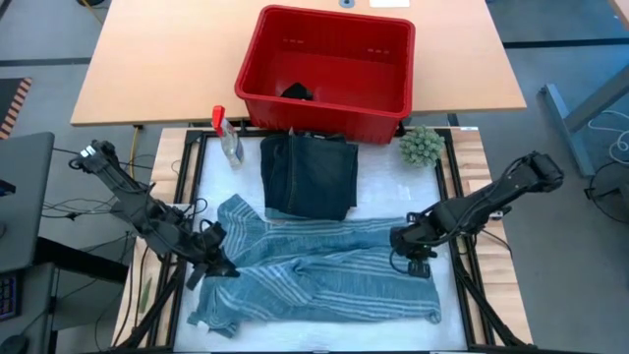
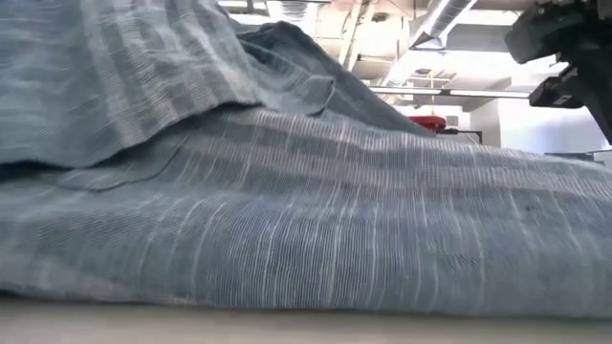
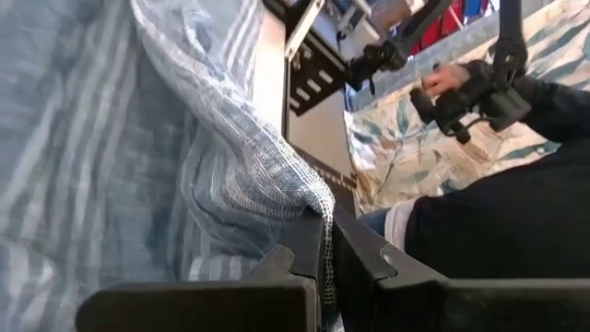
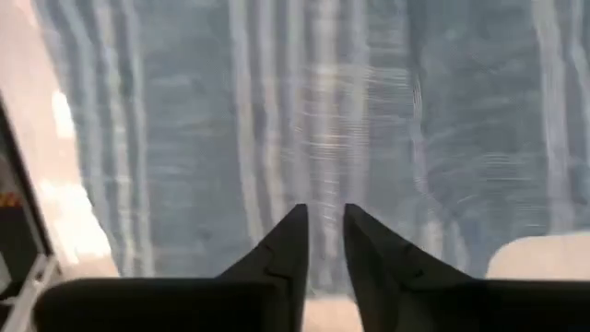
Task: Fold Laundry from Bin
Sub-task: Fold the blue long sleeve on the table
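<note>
1. Left gripper [image 1: 222, 265]: I have it clenched on a fold of the striped blue garment [image 1: 324, 270] at its left side; the left wrist view shows cloth pinched between the fingers [image 3: 309, 254].
2. Right gripper [image 1: 417, 258]: sits over the garment's right end. Its fingers [image 4: 286, 244] stand slightly parted with no cloth between them, so I read it as released.
3. Striped garment: spread across the white mat [image 1: 393, 192], rumpled, lower left corner bunched.
4. Folded dark denim piece [image 1: 309, 175]: lies just behind the striped one, near the bin.
5. Risk, my judgement: with one end let go, any pull from the left could drag the whole garment sideways and undo the fold. It might also nudge the denim stack.
6. Red bin [image 1: 257, 61]: holds one small dark item [image 1: 298, 92]; otherwise bare.
7. Spray bottle [image 1: 228, 136] and green ball [image 1: 421, 146]: standing beside the bin, well clear of both grippers.
</note>
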Available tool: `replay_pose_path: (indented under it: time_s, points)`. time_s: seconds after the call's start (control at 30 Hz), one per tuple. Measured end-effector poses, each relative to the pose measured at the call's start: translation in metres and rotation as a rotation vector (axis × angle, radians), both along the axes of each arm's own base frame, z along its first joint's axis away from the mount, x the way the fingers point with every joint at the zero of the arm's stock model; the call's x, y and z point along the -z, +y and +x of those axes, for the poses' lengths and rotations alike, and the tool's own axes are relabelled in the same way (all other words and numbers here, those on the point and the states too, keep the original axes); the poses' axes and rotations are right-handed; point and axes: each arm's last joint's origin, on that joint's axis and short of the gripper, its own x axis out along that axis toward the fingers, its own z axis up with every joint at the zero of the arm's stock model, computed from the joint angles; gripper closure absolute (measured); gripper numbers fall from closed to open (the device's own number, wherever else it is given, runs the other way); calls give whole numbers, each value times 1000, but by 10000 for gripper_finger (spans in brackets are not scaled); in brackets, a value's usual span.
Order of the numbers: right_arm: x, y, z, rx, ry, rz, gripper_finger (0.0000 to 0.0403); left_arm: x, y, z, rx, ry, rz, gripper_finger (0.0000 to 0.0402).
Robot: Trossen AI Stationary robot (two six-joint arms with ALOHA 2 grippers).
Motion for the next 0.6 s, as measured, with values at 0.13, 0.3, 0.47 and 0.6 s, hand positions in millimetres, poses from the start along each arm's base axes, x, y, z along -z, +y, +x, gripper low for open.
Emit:
replay_pose_path:
  time_s: [0.13, 0.3, 0.47, 0.6]
  points:
    - [-6, 2, 9, 17, -90, 32, 258, 3, -4, 3, 16, 23, -5, 401]
    - [-7, 1, 39, -26, -329, 61, 189, 3, -4, 3, 22, 26, -8, 401]
    - [15, -18, 68, -13, -363, 13, 155, 3, -4, 3, 23, 28, -12, 401]
    - [21, -27, 90, -31, -465, 31, 153, 3, -4, 3, 22, 29, -12, 401]
